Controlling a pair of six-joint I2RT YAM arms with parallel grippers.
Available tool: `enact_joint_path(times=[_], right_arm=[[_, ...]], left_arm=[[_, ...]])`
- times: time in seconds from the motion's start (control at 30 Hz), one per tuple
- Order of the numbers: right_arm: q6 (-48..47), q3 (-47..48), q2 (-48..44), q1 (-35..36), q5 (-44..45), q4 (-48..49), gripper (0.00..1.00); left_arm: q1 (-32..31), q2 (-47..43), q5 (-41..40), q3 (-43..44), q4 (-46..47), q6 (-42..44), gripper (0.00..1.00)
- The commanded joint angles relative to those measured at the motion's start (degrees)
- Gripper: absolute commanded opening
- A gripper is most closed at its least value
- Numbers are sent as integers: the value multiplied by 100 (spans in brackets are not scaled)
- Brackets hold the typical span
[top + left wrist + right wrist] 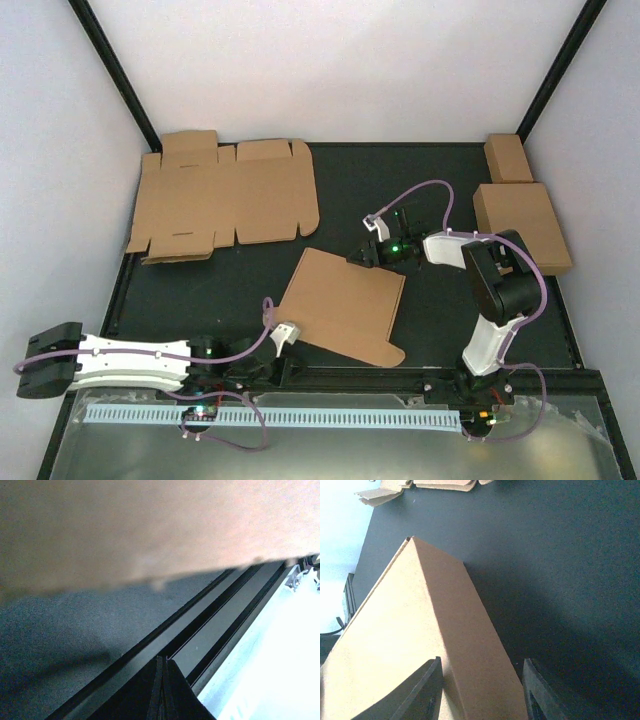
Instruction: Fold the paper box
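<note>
The paper box (345, 305) is plain brown cardboard, partly folded, lying in the middle of the black mat. My right gripper (365, 255) is open at its far edge. In the right wrist view the box's folded side wall (470, 645) runs between my two fingers (422, 687), and the jaws stand apart on either side of it. My left gripper (290, 365) lies low by the box's near left corner, shut and empty. In the left wrist view its fingertips (162, 662) point along the table's front rail, with the cardboard (150, 525) overhead.
A flat die-cut cardboard sheet (225, 195) lies at the back left. A folded brown box (520, 225) and a smaller oblong box (508, 157) sit at the right edge. Black frame rails (210, 625) run along the near edge.
</note>
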Motion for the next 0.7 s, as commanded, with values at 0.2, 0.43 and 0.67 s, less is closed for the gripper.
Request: enact_joint_path(times=[0.2, 0.43, 0.67], right_arm=[[-90, -44, 141, -17, 372, -178, 45], [-94, -45, 150, -19, 380, -181, 45], [-68, -40, 21, -19, 395, -200, 45]], left_arm=[[-6, -11, -348, 314, 200, 164, 2], [103, -20, -669, 236, 334, 200, 2], [117, -138, -693, 268, 298, 243, 2]])
